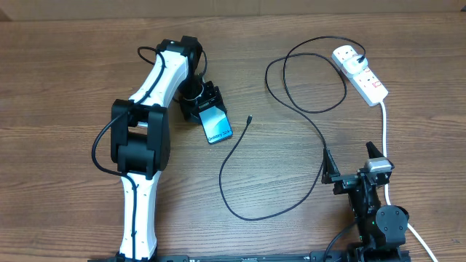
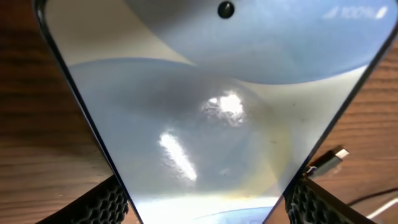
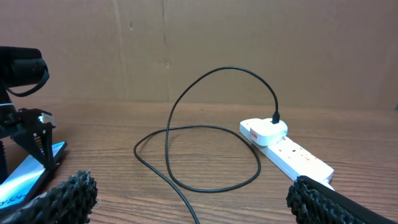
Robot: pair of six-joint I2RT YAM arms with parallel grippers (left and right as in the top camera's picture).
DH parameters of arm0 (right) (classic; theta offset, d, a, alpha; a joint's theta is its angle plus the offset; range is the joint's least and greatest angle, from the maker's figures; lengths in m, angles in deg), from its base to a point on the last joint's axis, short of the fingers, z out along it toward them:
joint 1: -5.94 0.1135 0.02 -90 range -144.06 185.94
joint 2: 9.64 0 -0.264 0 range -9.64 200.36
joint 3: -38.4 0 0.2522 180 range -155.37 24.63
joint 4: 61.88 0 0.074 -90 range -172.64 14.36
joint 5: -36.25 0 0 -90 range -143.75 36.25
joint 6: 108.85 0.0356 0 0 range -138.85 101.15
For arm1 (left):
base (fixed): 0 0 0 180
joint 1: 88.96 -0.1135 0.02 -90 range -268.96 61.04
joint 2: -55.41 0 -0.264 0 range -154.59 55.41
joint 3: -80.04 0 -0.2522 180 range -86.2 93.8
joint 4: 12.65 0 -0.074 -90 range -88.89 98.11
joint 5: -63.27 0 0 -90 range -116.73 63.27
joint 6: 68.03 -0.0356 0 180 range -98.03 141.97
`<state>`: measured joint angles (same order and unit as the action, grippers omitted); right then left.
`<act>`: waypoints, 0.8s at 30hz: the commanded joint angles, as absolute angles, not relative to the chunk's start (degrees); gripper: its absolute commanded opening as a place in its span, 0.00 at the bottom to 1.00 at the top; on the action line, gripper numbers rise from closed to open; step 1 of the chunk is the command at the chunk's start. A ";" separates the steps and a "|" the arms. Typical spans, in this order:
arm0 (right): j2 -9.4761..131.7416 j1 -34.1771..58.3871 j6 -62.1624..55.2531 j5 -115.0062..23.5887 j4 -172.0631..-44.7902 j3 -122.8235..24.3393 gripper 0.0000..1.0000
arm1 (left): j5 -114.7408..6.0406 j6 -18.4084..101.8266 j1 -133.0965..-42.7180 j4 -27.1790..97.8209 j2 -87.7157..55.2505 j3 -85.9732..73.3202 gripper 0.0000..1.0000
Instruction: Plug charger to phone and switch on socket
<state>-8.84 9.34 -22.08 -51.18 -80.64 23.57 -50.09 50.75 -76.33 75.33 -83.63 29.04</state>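
1. In the left wrist view the phone [image 2: 211, 124] fills the frame and is blurred. Its top and bottom ends are cut off, and the status text [image 2: 354, 12] is faint but readable.
2. The left gripper [image 2: 208, 208] shows only its fingertips [image 2: 106, 205], clipped by the bottom edge.
3. The charger [image 2: 333, 157] shows as a blurred plug tip, partly behind the phone's edge.
4. In the right wrist view the socket [image 3: 283, 149] has its near end hidden behind a finger of the right gripper [image 3: 189, 183]. Its red switches are too small to tell on from off.
5. The thick white cord [image 1: 384, 127] passes behind the right arm [image 1: 371, 211] and leaves the overhead view at the lower right.
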 commanded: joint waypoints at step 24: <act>-9.15 9.19 -21.90 -51.14 -80.29 24.16 1.00 | -27.16 51.03 -71.88 73.19 -84.55 30.66 0.73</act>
<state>-8.84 9.36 -22.05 -51.18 -80.64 23.57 -38.35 50.57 -74.08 74.61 -83.91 30.44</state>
